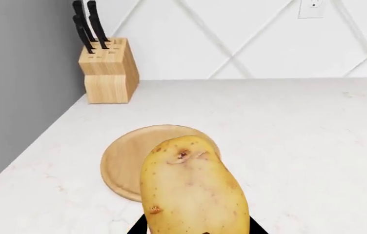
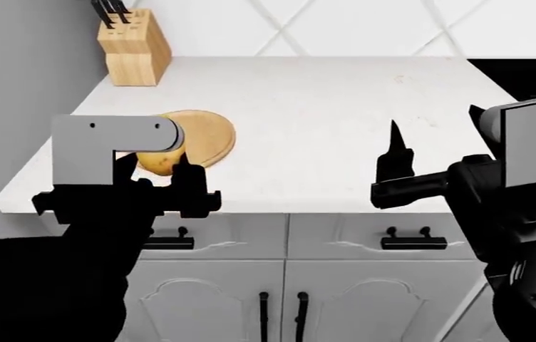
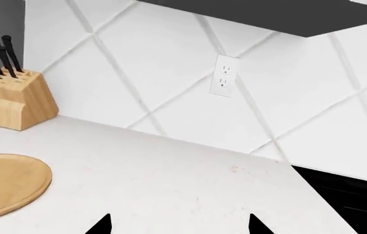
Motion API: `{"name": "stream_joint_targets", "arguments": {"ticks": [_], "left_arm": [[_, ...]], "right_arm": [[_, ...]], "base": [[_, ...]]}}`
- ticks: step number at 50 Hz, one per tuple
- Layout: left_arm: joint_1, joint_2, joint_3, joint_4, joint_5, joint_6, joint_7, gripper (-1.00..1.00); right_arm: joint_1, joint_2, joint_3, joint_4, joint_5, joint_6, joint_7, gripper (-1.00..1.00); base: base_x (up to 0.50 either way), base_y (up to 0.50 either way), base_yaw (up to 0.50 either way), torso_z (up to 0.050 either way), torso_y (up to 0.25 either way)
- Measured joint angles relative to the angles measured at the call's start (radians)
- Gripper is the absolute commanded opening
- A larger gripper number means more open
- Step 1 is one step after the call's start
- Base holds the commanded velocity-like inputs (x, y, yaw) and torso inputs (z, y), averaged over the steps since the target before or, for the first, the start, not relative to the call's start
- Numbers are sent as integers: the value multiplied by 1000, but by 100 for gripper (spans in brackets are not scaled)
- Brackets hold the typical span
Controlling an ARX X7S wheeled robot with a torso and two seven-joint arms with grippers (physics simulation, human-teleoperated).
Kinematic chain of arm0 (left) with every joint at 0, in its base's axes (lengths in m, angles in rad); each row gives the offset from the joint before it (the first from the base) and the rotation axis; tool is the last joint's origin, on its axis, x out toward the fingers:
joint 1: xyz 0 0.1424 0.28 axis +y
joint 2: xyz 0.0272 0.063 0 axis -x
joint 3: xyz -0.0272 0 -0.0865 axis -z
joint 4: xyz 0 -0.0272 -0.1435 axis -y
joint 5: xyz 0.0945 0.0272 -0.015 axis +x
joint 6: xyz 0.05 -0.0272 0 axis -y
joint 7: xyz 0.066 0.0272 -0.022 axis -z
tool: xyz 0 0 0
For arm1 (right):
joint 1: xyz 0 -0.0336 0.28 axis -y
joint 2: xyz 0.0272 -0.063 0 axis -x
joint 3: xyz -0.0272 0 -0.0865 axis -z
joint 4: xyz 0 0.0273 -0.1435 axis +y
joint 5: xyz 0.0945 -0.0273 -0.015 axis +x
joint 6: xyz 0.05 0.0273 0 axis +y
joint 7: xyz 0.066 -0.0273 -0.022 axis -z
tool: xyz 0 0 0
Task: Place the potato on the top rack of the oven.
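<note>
pinching the potato (image 1: 193,192) between its black fingers (image 2: 190,184), the left gripper (image 2: 159,187) holds it lifted above the white marble table (image 2: 344,114), over the near edge of the round wooden board (image 2: 206,135). in the left wrist view the potato stands on end, filling the foreground, with the round wooden board (image 1: 128,161) lying flat behind and below it; only the dark finger tips show at either side of its lower end. beyond the board, in the far corner where the table meets the grey wall (image 1: 21,73), stands a wooden knife block (image 2: 135,46) with black handles sticking out of it. the backsplash (image 3: 164,63) behind is white with diagonal lines and carries a white outlet (image 3: 224,76). further from the board, the right gripper (image 2: 396,167) hovers above the front edge of the table with nothing in it; its fingers (image 3: 256,225) stand spread apart in the right wrist view. below the table edge run white cabinets (image 2: 344,285) with black handles. a black surface (image 2: 524,75) adjoins the table on the side away from the board.
</note>
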Motion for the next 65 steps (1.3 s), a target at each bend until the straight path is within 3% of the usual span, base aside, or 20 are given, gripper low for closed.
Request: {"name": "stream_joint_targets", "arguments": {"ticks": [65], "left_arm": [[-183, -45, 44, -33, -107, -20, -42, -100]], "right_arm": [[151, 5, -53, 31, 90, 56, 61, 100]], "base": [[-183, 0, 0, 0, 0]]}}
